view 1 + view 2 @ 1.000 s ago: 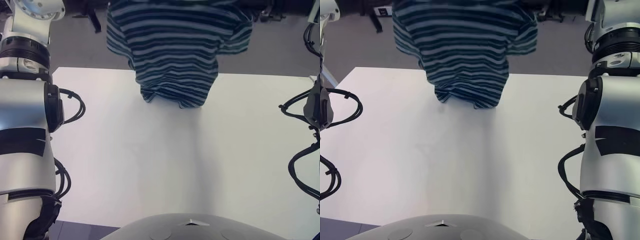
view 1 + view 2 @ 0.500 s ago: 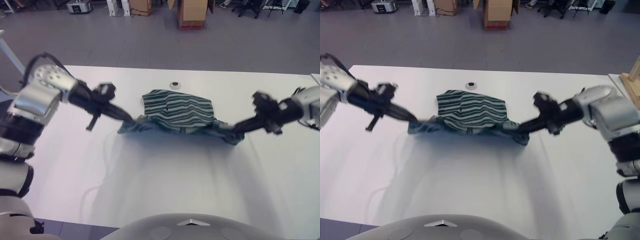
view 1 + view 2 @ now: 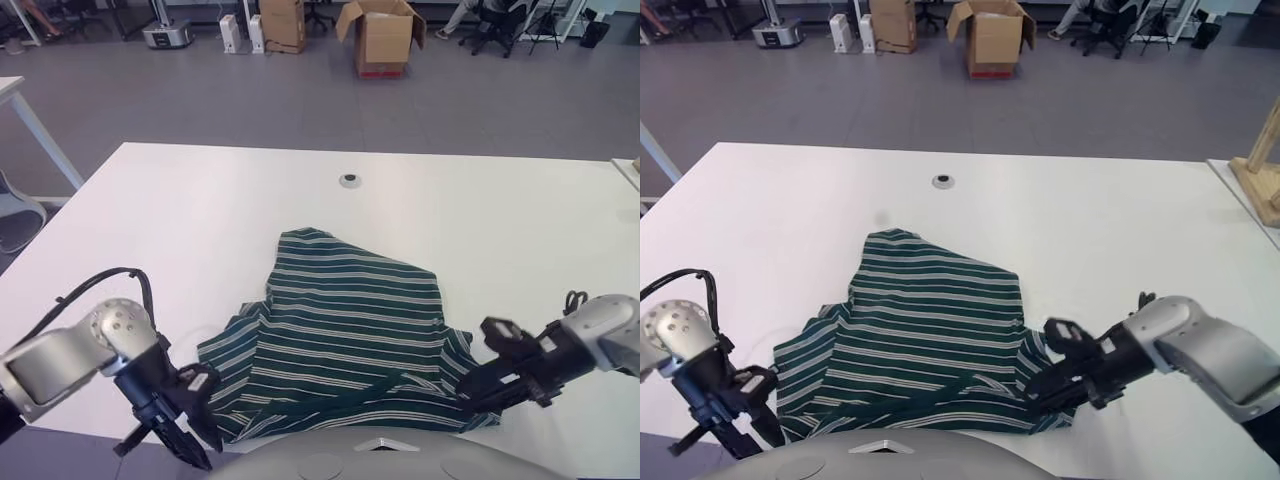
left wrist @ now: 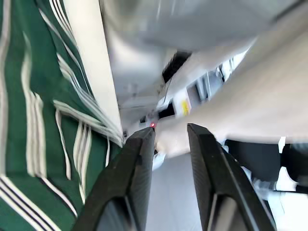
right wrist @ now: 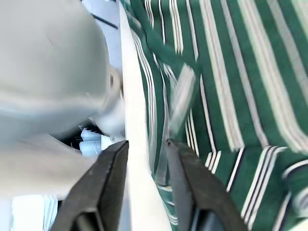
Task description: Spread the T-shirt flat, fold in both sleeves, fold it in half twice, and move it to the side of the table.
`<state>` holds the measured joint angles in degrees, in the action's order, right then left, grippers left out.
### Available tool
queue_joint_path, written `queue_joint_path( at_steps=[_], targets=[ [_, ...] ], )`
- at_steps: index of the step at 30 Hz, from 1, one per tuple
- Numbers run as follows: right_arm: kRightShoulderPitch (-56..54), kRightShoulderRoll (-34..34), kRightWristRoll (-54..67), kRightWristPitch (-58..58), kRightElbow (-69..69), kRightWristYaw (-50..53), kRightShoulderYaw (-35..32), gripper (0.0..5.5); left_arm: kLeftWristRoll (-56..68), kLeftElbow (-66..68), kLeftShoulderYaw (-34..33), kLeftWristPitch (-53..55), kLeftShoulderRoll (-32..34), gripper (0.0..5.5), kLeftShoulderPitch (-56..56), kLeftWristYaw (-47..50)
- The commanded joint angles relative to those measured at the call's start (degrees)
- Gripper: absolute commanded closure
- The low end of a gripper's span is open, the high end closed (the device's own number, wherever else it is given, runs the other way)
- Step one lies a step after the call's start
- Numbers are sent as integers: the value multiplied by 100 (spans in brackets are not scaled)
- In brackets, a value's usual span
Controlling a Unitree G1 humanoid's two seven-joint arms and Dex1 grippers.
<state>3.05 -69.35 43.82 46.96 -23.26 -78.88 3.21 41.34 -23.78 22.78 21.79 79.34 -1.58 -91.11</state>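
T-shirt (image 3: 345,340) lies rumpled by the counter's (image 3: 200,200) near edge

Left claw (image 4: 171,132) and right claw (image 5: 147,144) flank its near corners, jaws parted, apparently gripping nothing; they have just let go of the shoulder end.

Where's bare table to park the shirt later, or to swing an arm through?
The table is bare beyond the far edge of the T-shirt, apart from the small grommet, and in wide patches between the T-shirt and both side edges. The near edge is crowded: the left gripper and right gripper sit at the T-shirt's near corners.
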Motion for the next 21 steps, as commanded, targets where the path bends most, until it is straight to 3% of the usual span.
queue_joint_path(
  at_steps=[1,3,7,11,15,21],
  targets=[
    [-1487,1043,-37,311,1203,1051,-199,404,549,1436,-613,1025,-1309,427,-1817,392],
    [-1987,1608,-611,-48,1877,1727,-42,404,58,2301,-628,870,-2169,427,-2507,869],
    [-2487,2510,-1680,-1022,2969,2398,401,404,-1961,4061,-92,-1075,-3592,427,-2992,1830],
    [-2779,3476,-1890,-1123,4375,2179,696,404,-2678,4973,308,-2299,-4664,427,-2414,1886],
    [-2791,3656,-1868,-846,4784,1691,702,404,-2683,4829,184,-2384,-4841,427,-1947,1693],
    [-2577,3598,-1297,-118,3451,1299,424,511,-2948,4955,1,-2638,-4833,425,-1692,1818]
  ],
)
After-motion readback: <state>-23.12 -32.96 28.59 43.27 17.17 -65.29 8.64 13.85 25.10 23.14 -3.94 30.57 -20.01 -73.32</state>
